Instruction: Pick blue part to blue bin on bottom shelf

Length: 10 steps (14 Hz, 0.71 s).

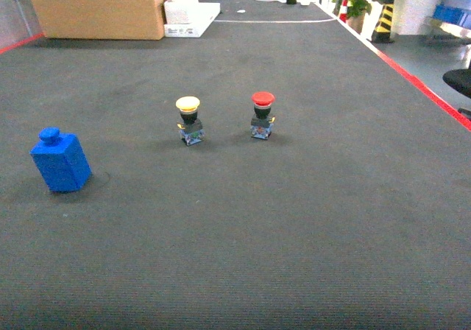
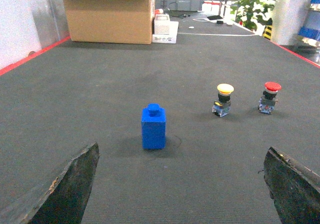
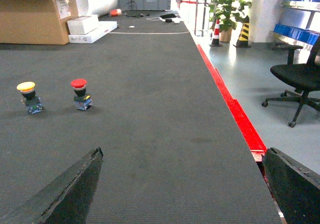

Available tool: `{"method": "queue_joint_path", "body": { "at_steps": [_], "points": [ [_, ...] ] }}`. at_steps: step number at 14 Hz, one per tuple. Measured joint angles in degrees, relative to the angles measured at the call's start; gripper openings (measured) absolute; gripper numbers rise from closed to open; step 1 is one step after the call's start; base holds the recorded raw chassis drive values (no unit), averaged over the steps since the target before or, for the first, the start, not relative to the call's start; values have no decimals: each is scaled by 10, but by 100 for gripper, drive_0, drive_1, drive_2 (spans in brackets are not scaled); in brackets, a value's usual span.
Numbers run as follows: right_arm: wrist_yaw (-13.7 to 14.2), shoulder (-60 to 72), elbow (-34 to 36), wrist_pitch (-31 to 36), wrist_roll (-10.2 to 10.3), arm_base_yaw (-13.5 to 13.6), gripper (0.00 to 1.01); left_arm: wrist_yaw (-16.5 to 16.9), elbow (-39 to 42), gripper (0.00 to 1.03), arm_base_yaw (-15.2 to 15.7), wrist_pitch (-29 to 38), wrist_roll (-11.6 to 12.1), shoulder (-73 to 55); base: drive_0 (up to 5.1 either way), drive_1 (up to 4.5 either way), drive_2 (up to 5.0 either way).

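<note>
The blue part [image 1: 62, 160] is a small blue block with a round knob on top, standing on the dark mat at the left of the head view. In the left wrist view the blue part [image 2: 153, 126] stands ahead of my left gripper [image 2: 182, 156], a little left of centre, apart from both wide-spread fingers. My right gripper [image 3: 184, 154] is open over bare mat near the red edge strip, holding nothing. Neither gripper shows in the head view. Blue bins and a shelf are in view.
A yellow-capped push button [image 1: 189, 120] and a red-capped push button [image 1: 262, 114] stand mid-mat. A cardboard box [image 1: 99, 6] and white boxes [image 1: 188, 17] sit at the far end. A red strip [image 3: 235, 109] marks the mat's right edge; an office chair [image 3: 300, 79] stands beyond.
</note>
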State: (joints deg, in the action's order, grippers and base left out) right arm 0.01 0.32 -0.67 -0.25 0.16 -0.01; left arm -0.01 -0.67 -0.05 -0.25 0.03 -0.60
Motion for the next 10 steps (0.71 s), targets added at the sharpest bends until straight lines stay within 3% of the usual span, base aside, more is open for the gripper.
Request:
{"method": "queue_joint_path", "body": {
  "at_steps": [3,4,6,8,10],
  "points": [
    [0,0,0,0,0,0,98,-4,-2,98,-1,-14,-2,-3,0,0,0],
    [0,0,0,0,0,0,98,-57,-43,98,-18,-70,-40,-101,0,0,0],
    [0,0,0,0,0,0,98,-68,-75,98,-1,118,-52,-358,0,0,0],
    [0,0,0,0,0,0,98,-52,-154,98,-2,287,-45,-602,0,0,0],
    [0,0,0,0,0,0,98,-32,-228,98,-1,345,-41,-772,0,0,0]
  ]
}}
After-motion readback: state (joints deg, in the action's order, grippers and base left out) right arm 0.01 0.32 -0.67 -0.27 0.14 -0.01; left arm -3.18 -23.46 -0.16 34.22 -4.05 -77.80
